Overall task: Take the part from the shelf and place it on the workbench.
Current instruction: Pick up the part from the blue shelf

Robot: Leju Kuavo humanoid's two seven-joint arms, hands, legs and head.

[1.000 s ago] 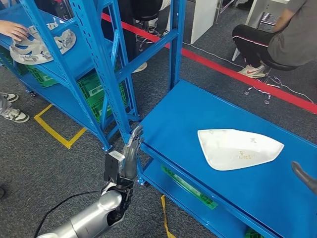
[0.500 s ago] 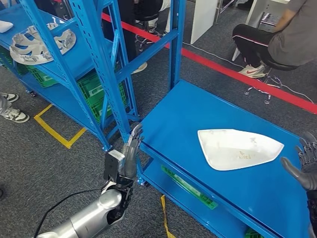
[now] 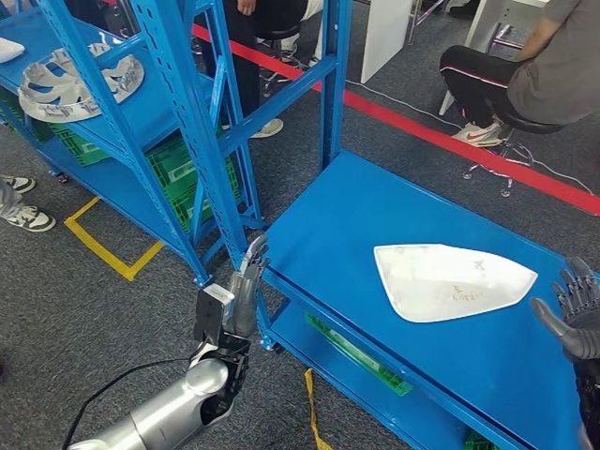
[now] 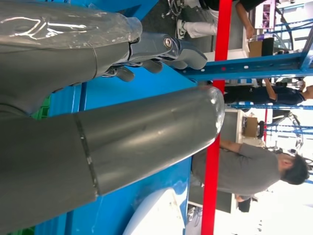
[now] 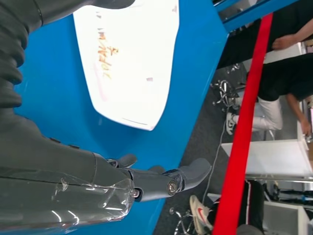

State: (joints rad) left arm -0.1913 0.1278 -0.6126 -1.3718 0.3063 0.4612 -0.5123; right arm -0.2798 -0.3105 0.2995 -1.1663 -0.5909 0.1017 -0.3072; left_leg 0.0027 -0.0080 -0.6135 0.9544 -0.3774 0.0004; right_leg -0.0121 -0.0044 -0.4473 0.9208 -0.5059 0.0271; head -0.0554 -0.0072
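Note:
A white, flat, pointed part [image 3: 453, 279] lies on the blue workbench [image 3: 353, 234], right of its middle; the right wrist view shows the part [image 5: 129, 63] with brownish writing on it. My right hand [image 3: 577, 305] hovers open just beyond the part's right tip, apart from it, its fingers [image 5: 169, 181] spread and empty. My left hand [image 3: 244, 286] is open at the workbench's front left corner, beside a shelf post, and holds nothing; its fingers [image 4: 162, 49] stop just left of the blue top. More white parts [image 3: 70, 84] lie on the blue shelf [image 3: 162, 103] at the upper left.
Green crates [image 3: 177, 173] sit under the shelf. A seated person [image 3: 523, 75] is behind the workbench past a red floor line [image 3: 453, 145]. Another person's shoes [image 3: 24, 216] are at the left, by a yellow floor mark [image 3: 106, 248]. A black cable [image 3: 120, 384] trails from my left arm.
My right hand has come in at the right edge and risen beside the part's tip. A person's hand has left the shelf parts at the upper left. My left hand has barely moved.

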